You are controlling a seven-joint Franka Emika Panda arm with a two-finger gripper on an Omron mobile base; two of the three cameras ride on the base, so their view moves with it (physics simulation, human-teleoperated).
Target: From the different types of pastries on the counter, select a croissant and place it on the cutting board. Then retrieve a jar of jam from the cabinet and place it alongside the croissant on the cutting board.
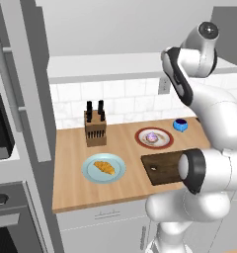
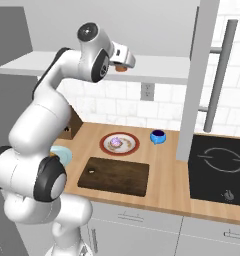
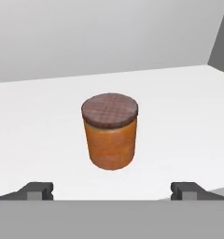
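Observation:
The jar of jam (image 3: 110, 131), orange-brown with a dark brown lid, stands upright on the white floor of the cabinet (image 2: 157, 67). My gripper (image 3: 112, 191) is open just short of it, one fingertip to each side and wider than the jar, touching nothing. Seen from the right base, the gripper (image 2: 126, 62) is raised at the cabinet's front. The croissant (image 1: 104, 167) lies on a light blue plate (image 1: 89, 170) on the counter (image 1: 76, 192). The dark brown cutting board (image 1: 160, 167) (image 2: 114, 176) is bare, at the counter's front edge.
A pink-frosted round pastry (image 1: 152, 137) sits on a red-rimmed plate (image 2: 133, 146) behind the board. A small blue bowl (image 2: 158, 136) is near the wall and a knife block (image 1: 95, 127) is at the back left. A black cooktop (image 2: 217, 170) lies right of a tall grey column (image 2: 199, 75).

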